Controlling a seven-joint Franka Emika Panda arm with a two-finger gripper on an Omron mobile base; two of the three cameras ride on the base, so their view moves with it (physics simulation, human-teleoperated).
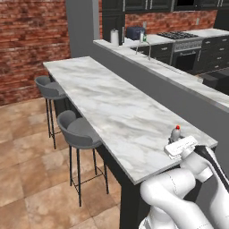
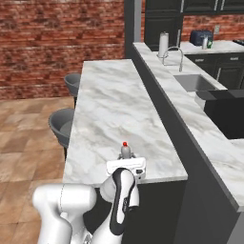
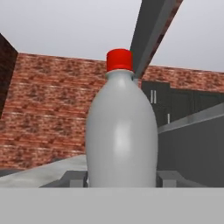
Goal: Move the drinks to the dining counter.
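Left base view, hidden: the gripper (image 1: 178, 144) sits behind the white hand, so only the red cap, pale neck and upper body of the slim bottle (image 1: 176, 133) rise above it; the bottle's lower body is covered.
Left base view, place: the bottle stands on the dining counter (image 1: 112, 107), near its near end and on the side toward the higher grey ledge (image 1: 179, 89).
Left base view, room: the long marble slab ahead of the bottle is bare; two grey stools (image 1: 78, 132) sit along its outer edge.

Right base view, hidden: the hand again covers the bottle's lower body; cap, neck and upper body show just above the white hand.
Right base view, edges: the bottle is close to the slab's near edge, the ledge wall to its right.
Right base view, far off: a paper-towel roll (image 2: 163, 44) and a dark toaster (image 2: 200, 37) stand on the back worktop, small and blurred.

Hand view, bottle look: pale grey rounded body, red cap; the base is cut off at the bottom.
Hand view, grip: fingertips (image 3: 72, 178) press both sides of the bottle; the jaws are clamped on it.
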